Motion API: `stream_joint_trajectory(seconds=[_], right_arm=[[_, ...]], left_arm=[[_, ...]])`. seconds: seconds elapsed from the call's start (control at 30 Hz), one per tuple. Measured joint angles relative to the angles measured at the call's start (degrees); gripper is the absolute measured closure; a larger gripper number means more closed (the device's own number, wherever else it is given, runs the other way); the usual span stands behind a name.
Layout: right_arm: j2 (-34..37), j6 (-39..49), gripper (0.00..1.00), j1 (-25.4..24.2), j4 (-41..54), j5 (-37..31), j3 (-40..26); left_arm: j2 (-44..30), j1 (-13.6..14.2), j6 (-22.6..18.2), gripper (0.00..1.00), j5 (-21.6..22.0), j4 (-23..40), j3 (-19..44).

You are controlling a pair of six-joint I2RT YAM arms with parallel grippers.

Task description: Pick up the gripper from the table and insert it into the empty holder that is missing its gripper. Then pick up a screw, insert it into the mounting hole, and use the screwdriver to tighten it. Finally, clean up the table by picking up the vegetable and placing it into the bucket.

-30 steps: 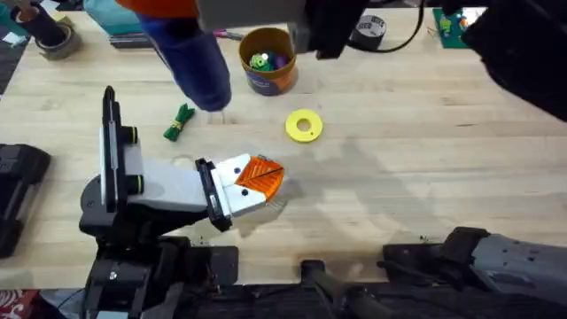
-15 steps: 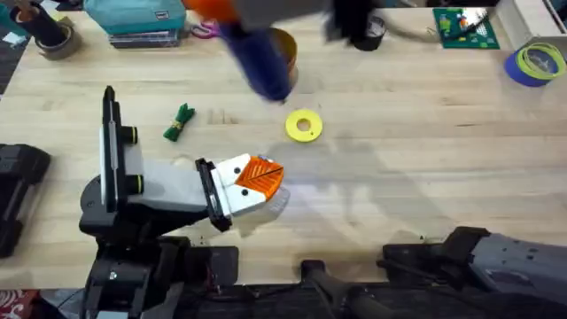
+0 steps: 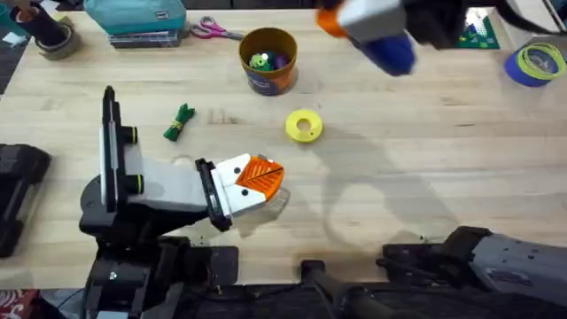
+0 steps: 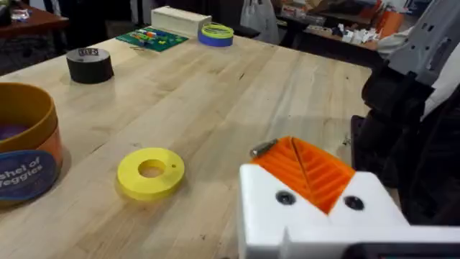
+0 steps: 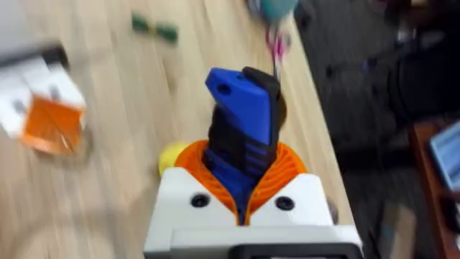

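The right gripper [image 5: 241, 194] is closed on the screwdriver [image 5: 243, 122], so tightening seems finished, and next the vegetable [image 3: 179, 122], far from it, must go into the bucket [image 3: 268, 60]

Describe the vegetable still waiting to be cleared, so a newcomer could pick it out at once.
Start at the left gripper held above the wooden table. Just beyond its arm lies the vegetable, alone on bare wood. It is small, dark green and leafy, pinched like a bow, unlike the flat yellow disc or the round orange bucket.
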State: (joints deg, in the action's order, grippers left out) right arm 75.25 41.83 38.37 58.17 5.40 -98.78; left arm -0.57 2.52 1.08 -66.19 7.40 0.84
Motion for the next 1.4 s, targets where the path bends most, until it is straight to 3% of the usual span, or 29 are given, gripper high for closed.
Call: stream_joint_trajectory(seconds=[0.2,0.37,0.73,0.9,1.23,1.3,1.4], right_arm=[[4.2,6.9,0.977,-5.3,9.1,-4.4,-0.1],[10.4,10.6,0.977,-11.9,6.8,-5.4,1.9],[20.0,21.7,0.977,-24.4,-10.8,-6.2,23.6],[24.7,26.2,0.977,-27.0,-14.9,-6.5,27.7],[28.2,28.6,0.965,-27.7,-16.6,-7.6,27.8],[28.2,28.9,0.727,-27.7,-16.5,-7.7,27.8],[28.2,29.0,0.270,-27.7,-16.6,-8.2,27.8]], left_arm=[[0.0,0.0,0.0,0.984,0.0,0.0,0.0],[0.0,0.0,0.0,0.984,0.0,0.0,0.0],[0.0,0.0,0.0,0.984,0.0,0.0,0.0],[0.0,0.0,0.0,0.984,0.0,0.0,0.0],[0.0,0.0,0.0,0.984,0.1,0.0,0.0],[0.0,0.0,0.0,0.984,0.2,0.0,0.0],[0.0,0.0,0.0,0.984,0.3,0.0,0.0]])
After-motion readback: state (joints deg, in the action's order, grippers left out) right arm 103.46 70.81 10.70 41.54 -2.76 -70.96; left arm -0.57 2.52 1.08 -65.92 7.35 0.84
